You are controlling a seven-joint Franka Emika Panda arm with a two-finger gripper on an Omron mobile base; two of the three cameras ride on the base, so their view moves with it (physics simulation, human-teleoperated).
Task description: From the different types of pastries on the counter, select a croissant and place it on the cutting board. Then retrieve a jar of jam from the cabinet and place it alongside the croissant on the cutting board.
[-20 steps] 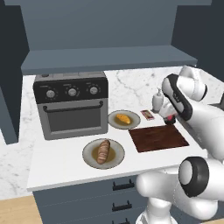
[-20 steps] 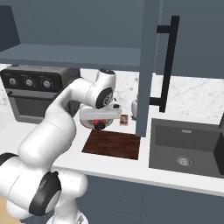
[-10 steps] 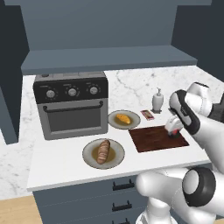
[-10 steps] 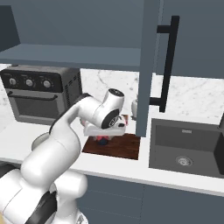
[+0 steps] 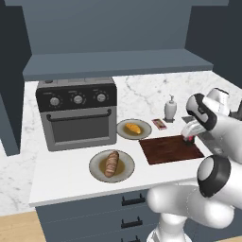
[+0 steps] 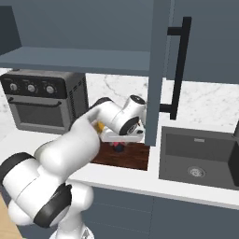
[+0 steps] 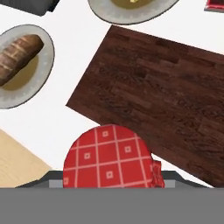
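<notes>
Red jam jar — in hand.

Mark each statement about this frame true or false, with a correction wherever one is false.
1. The croissant lies on the cutting board. False: it sits on its round plate beside the board.
2. The gripper holds the jar of jam above the cutting board. True.
3. The brown striped loaf rests on its own plate. True.
4. The white pump bottle stands on the board. False: it stands on the counter behind it.
</notes>
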